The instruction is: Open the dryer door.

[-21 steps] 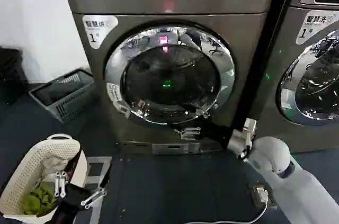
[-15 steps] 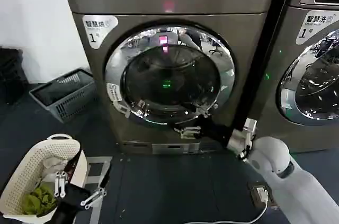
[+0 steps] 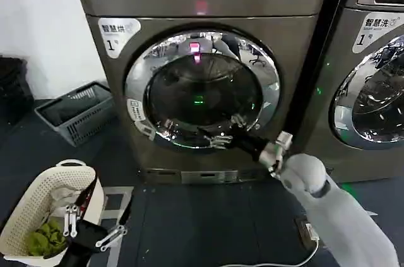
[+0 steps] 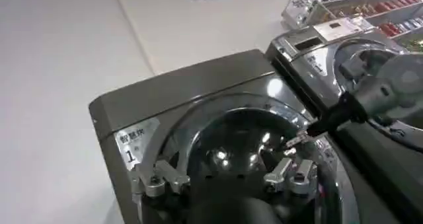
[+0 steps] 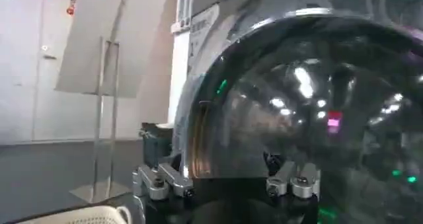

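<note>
From the head we look forward-down at the dryer (image 3: 202, 71); left wrist views it from low and far, right wrist close against the dryer door (image 5: 310, 106).

You could not tell whether the right gripper (image 3: 218, 139), at the dryer door's (image 3: 202, 90) five o'clock rim, touched the chrome. The dryer (image 3: 208, 2) was cut off at twelve o'clock, and the neighbouring machine (image 3: 372, 90) at three o'clock.
</note>
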`<state>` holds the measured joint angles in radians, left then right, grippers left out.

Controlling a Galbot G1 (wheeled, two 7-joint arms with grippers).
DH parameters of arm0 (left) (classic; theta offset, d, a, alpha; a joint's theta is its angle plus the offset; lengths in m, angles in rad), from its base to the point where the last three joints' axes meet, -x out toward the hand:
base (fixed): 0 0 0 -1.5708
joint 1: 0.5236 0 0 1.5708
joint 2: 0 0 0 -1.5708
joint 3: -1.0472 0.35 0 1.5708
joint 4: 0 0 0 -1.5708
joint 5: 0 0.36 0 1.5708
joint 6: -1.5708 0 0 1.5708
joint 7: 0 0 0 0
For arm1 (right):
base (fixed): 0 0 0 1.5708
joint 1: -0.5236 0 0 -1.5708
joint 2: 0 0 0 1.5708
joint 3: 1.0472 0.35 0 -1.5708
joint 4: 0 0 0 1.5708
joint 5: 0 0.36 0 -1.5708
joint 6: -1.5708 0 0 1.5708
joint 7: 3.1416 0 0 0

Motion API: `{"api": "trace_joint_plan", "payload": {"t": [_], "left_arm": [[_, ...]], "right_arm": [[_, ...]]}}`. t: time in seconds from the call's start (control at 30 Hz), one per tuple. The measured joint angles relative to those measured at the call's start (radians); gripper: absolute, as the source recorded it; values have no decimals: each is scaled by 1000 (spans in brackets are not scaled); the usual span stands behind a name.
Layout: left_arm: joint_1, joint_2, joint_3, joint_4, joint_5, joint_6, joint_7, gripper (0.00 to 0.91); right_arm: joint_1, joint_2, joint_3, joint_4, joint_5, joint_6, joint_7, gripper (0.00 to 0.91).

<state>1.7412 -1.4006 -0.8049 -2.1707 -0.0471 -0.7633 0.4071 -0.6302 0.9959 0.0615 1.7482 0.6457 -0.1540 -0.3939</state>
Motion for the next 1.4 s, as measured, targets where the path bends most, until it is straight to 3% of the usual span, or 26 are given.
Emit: {"api": "trace_joint_plan", "payload": {"t": [0.5, 1.4], "left_arm": [[5, -11, -5, -8, 5, -1, 2, 907], [-4, -27, 1, -16, 12, 1, 5, 907]], "right_arm": [[147, 115, -125, -153, -56, 25, 40, 907], [233, 304, -241, -288, -138, 35, 135, 907]]}}
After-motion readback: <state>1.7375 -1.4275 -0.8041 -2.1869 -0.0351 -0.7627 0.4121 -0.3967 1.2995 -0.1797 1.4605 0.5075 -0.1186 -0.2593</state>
